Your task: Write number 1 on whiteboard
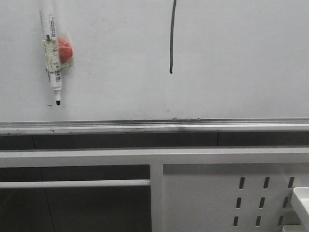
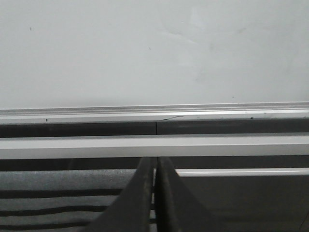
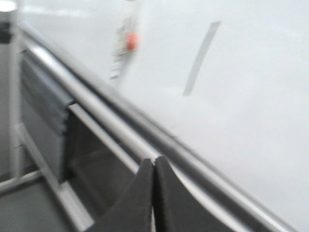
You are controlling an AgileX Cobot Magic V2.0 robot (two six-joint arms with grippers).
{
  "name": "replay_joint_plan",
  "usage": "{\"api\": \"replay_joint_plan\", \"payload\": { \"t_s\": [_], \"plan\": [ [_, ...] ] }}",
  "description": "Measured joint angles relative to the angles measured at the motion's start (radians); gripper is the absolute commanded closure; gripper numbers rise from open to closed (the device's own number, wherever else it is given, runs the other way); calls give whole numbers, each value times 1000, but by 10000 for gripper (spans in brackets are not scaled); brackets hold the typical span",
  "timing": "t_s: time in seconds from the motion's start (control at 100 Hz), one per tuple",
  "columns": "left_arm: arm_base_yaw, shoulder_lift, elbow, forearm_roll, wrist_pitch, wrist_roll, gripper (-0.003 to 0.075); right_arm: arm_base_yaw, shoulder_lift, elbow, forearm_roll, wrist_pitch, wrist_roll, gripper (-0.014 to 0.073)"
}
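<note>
The number 1 [image 1: 172,36] stood near the top centre of the whiteboard [image 1: 241,58], right of a clipped marker pen [image 1: 52,53]. Left end effector [image 2: 155,193] and right end effector [image 3: 153,193] were both closed, holding nothing.

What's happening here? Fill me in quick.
Nothing is being handled right now. A black stroke, the number 1, is already on the whiteboard. The marker pen hangs on the board to its left, tip down, beside a red blob. The left pincer and right pincer are both shut and hold nothing, down below the board's rail.
</note>
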Motion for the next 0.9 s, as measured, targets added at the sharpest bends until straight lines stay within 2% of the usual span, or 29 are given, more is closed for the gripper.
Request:
{"api": "replay_joint_plan", "payload": {
  "t_s": [0.09, 0.28, 0.4, 0.51, 0.63, 0.9],
  "plan": [
    [0, 0, 0, 0, 0, 0, 740, -132, -36, 28, 26, -22, 0, 652],
    [0, 0, 0, 0, 0, 0, 740, -480, -39, 86, 92, -29, 32, 652],
    [0, 0, 0, 0, 0, 0, 740, -612, -39, 86, 101, -35, 85, 652],
    [0, 0, 0, 0, 0, 0, 740, -659, -39, 86, 75, -35, 139, 652],
    [0, 0, 0, 0, 0, 0, 740, -664, -39, 86, 13, -9, 247, 652],
    [0, 0, 0, 0, 0, 0, 740, -706, -39, 86, -50, 148, 285, 652]
  ]
}}
